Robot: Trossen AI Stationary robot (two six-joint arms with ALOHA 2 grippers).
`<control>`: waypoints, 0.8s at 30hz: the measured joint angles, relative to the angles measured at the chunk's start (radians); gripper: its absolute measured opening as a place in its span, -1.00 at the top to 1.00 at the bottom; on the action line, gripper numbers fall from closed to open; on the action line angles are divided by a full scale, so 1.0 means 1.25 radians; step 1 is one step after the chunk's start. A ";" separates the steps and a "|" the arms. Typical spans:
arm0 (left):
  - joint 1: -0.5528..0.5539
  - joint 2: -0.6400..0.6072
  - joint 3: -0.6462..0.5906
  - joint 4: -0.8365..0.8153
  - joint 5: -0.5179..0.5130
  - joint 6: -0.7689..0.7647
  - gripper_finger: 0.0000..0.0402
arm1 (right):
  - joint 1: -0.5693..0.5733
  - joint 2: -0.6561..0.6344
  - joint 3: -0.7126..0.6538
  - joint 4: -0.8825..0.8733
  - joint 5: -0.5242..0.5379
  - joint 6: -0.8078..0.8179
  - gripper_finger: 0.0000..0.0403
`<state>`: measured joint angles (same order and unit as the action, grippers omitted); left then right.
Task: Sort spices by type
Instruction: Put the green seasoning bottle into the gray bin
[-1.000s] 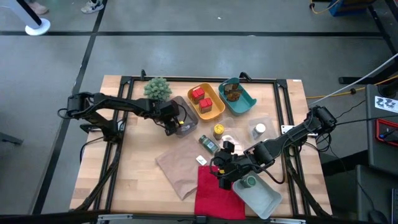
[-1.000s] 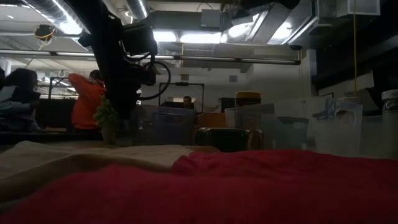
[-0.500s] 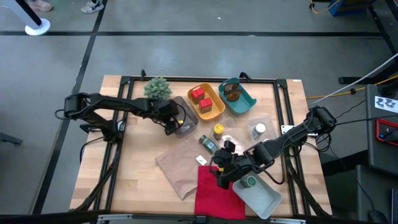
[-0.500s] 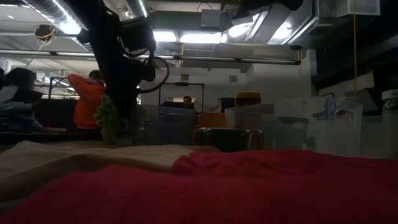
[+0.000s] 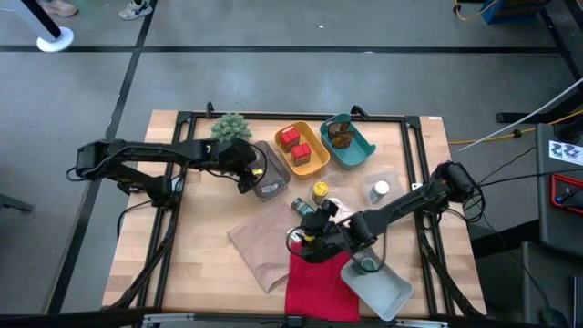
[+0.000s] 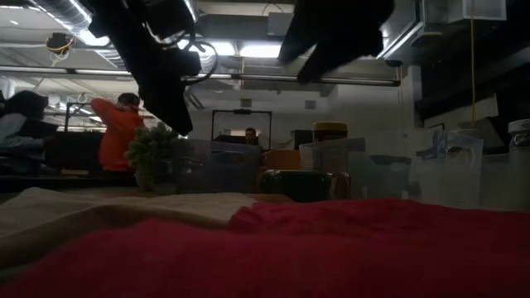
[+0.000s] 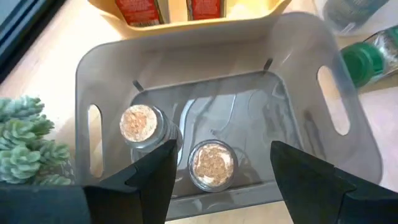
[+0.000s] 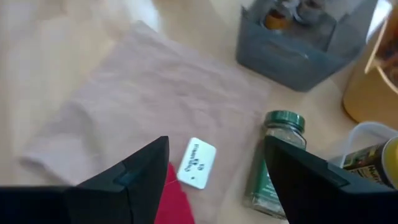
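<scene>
the left gripper (image 7: 217,186) hangs above the grey tray (image 5: 270,189) near the spiky green plant (image 5: 230,128), its two dark fingers (image 7: 149,180) spread wide with nothing between them; under it, inside the grey tray, stand two cork-topped jars (image 7: 212,163) close side by side; the orange tray (image 5: 314,160) just beyond holds two red tins (image 5: 293,144), and the teal tray (image 5: 359,148) next to that holds brown jars (image 5: 341,138)

the right gripper (image 8: 214,180) is over the middle of the table, above the tan cloth (image 5: 260,248) near its border with the red cloth (image 5: 314,282); its fingers (image 8: 140,177) are parted and grip nothing; ahead of it a green-capped jar (image 8: 275,158) lies on its side on the table, just off the cloth's edge, with a small white tag (image 8: 197,163) lying flat on the tan cloth beside it; a yellow-capped jar (image 5: 321,191) stands near the centre of the table, a white-capped jar (image 5: 380,189) stands well to its right, and another green-capped jar (image 5: 366,265) sits in the clear tray (image 5: 392,296) at the table's front right

in the low view the red cloth fills the foreground, with the arms dark overhead; a person in an orange top (image 6: 116,132) stands in the room behind the table
</scene>
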<state>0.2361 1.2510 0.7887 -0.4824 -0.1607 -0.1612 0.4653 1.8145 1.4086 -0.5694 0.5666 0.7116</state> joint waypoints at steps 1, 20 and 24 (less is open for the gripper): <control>-0.001 -0.006 0.000 0.000 0.000 0.000 -0.20 | -0.008 0.009 0.000 0.000 -0.002 0.009 -0.29; -0.022 -0.027 0.000 -0.001 0.000 0.003 -0.20 | -0.150 0.083 0.000 -0.033 -0.022 0.097 -0.29; -0.022 -0.027 0.000 -0.001 0.000 0.003 -0.20 | -0.147 0.083 0.000 -0.031 -0.028 0.097 -0.29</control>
<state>0.2092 1.2170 0.7887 -0.4831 -0.1604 -0.1577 0.2810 1.9179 1.4082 -0.6081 0.5312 0.8333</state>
